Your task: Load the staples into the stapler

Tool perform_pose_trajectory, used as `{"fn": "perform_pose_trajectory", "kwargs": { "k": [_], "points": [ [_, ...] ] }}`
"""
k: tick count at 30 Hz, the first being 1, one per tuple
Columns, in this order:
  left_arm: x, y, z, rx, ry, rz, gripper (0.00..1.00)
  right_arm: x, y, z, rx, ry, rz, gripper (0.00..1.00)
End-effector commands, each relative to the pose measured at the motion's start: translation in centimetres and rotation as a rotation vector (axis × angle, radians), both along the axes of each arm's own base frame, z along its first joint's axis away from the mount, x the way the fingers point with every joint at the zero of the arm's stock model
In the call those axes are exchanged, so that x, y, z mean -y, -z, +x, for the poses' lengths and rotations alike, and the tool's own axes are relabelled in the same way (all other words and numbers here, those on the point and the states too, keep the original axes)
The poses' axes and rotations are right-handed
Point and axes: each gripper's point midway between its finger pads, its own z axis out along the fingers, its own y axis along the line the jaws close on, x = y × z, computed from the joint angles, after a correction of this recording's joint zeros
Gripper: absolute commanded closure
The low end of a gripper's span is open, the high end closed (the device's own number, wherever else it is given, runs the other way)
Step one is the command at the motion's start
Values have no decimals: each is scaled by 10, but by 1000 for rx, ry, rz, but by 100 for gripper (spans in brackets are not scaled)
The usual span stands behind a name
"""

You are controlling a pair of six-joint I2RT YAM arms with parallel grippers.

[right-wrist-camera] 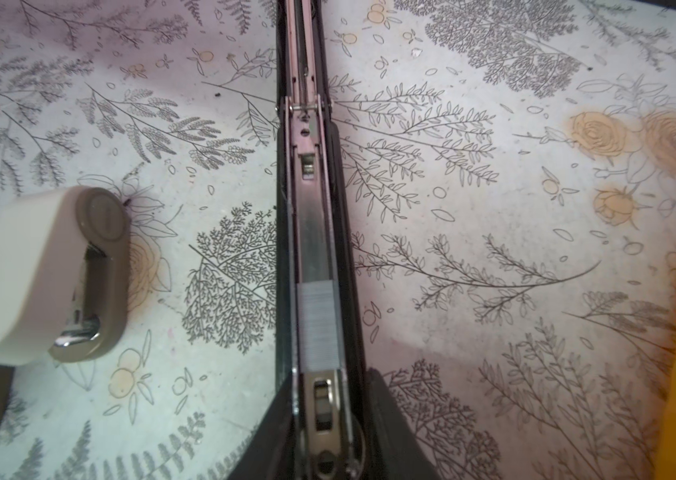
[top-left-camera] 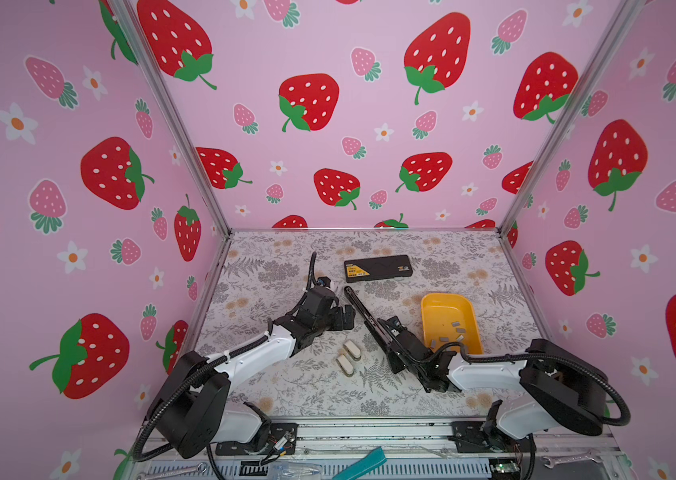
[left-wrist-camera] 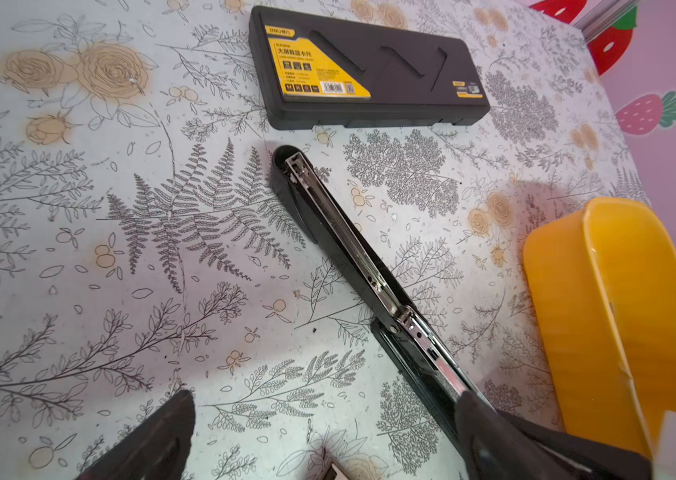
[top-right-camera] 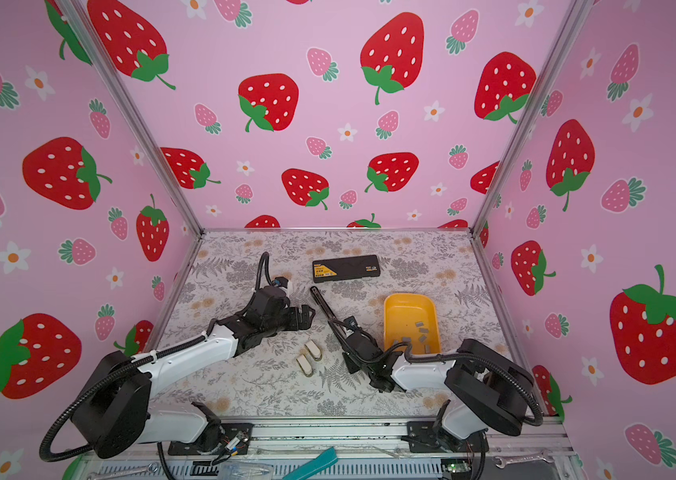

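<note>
Right at the near edge runs the metal rail, a spanner lying on it and both arm bases bolted there. Moving in, two small beige gadgets sit on the floral surface between the arms, apart from the action. Now the right gripper: in the right wrist view its fingers press in on either flank of the black stapler at its near end. As far as I can judge they are clamped on it, pinning the base down. And look at that, a grey strip of staples lies in the open magazine channel just ahead of those fingers, flat and square. In both top views the stapler is splayed fully open, its top arm flung out towards the far left. Just to its left hovers the left gripper, fingers spread wide with nothing between them. Off to the right, the yellow tray holds the spare staples, loose and scattered. Farthest back sits the black box with its yellow label, out of play. I read this as loading done bar the closing. The next move calls for the left fingers to catch the far tip and fold the top arm over the magazine, with the right stopping the base from skidding.
</note>
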Motion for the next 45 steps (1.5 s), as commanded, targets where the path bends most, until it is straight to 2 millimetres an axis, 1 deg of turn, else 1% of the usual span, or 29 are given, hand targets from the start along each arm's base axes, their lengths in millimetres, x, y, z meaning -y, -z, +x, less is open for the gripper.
{"fn": "perform_pose_trajectory", "kwargs": {
  "k": [1,3,5,6,12,20,26,32,36,37,41,45],
  "points": [
    [-11,-4,11,40,-89,7,1,-6,-7,2,-2,-2,33,81],
    [-12,-4,15,67,-103,-3,1,-9,-9,0,-12,-13,58,87],
    [-9,-3,14,48,-94,-24,1,-12,-10,-5,-30,-30,86,92],
    [-4,-4,13,27,-73,-32,1,-14,-10,-7,-39,-37,103,93],
    [7,9,14,-80,-99,-76,1,-21,-12,-18,-84,-74,179,100],
    [15,28,26,-163,-140,-101,0,-27,-16,-26,-113,-107,239,100],
    [15,51,42,-231,-169,-134,0,-27,-15,-31,-120,-131,252,100],
    [20,69,60,-271,-171,-178,2,-28,-13,-34,-123,-150,248,100],
    [18,80,69,-290,-196,-177,3,-29,-14,-35,-124,-159,256,100],
    [22,82,68,-309,-180,-199,3,-29,-14,-35,-124,-163,256,100],
    [21,93,73,-334,-192,-222,4,-30,-15,-36,-123,-173,263,100],
    [22,97,77,-348,-190,-249,5,-31,-15,-39,-127,-188,273,100]
  ]
}}
